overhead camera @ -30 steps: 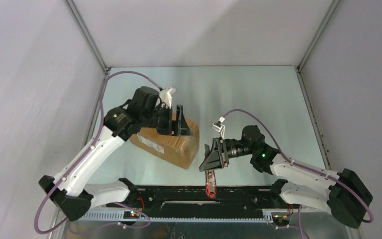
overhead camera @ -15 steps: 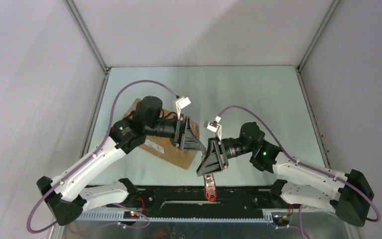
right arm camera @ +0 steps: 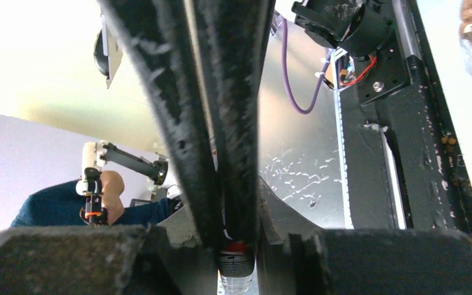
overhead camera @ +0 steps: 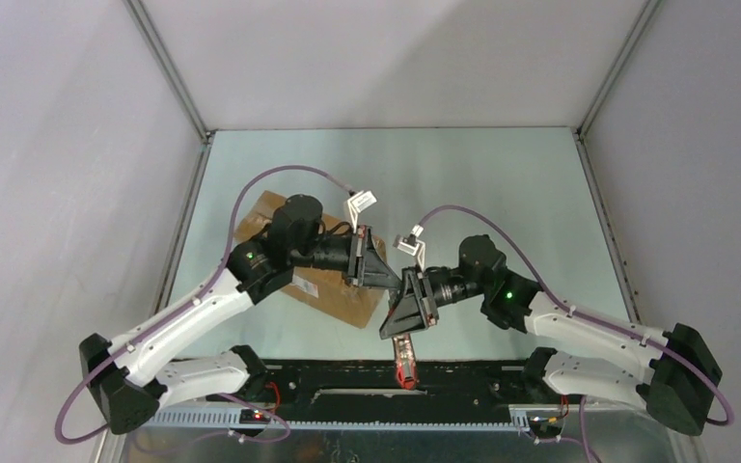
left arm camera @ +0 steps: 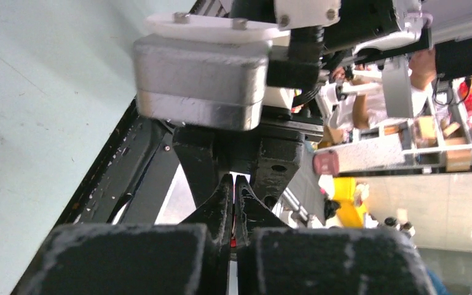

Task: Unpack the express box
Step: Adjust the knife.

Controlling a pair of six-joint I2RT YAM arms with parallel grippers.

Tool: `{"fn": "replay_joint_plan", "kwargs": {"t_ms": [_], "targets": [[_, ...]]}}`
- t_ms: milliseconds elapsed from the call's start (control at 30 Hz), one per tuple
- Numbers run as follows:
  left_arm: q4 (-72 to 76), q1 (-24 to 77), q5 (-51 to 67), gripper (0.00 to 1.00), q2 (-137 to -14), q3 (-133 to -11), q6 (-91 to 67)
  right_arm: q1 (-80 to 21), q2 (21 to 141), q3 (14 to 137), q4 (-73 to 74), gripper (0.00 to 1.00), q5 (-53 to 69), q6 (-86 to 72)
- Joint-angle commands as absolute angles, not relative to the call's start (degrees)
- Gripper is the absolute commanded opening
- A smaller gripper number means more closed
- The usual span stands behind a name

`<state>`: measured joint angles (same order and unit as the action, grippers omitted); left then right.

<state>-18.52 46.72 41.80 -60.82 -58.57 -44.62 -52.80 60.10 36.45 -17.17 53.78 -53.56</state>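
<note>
The express box (overhead camera: 340, 299) lies left of centre on the bench (overhead camera: 502, 183), partly under the left arm. Just right of it, the left claw (overhead camera: 391, 282) is pressed together, close against the right claw (overhead camera: 397, 331). The right claw is clamped on a red-tipped tool (overhead camera: 406, 362) pointing toward the near edge.

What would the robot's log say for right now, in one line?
brown cardboard express box: on table, under left arm | left end effector: shut, beside right one | right end effector: shut on slim red-and-clear tool
</note>
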Motion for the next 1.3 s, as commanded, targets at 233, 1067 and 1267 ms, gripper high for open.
{"fn": "replay_joint_plan", "kwargs": {"t_ms": [233,1067,1267], "targets": [[-8.23,39.7,28.42,0.0,-52.84,-50.97,-57.6,-50.66,56.05,32.93,-28.36,0.65,46.15,-63.68],[7.28,39.29,4.66,0.0,-34.82,-31.42,-74.49,-52.24,67.19,24.21,-61.42,0.54,24.07,-87.98],[7.83,39.22,-2.11,0.0,-30.59,-28.85,-77.09,-55.46,68.18,25.23,-58.98,0.57,21.33,-86.72]]}}
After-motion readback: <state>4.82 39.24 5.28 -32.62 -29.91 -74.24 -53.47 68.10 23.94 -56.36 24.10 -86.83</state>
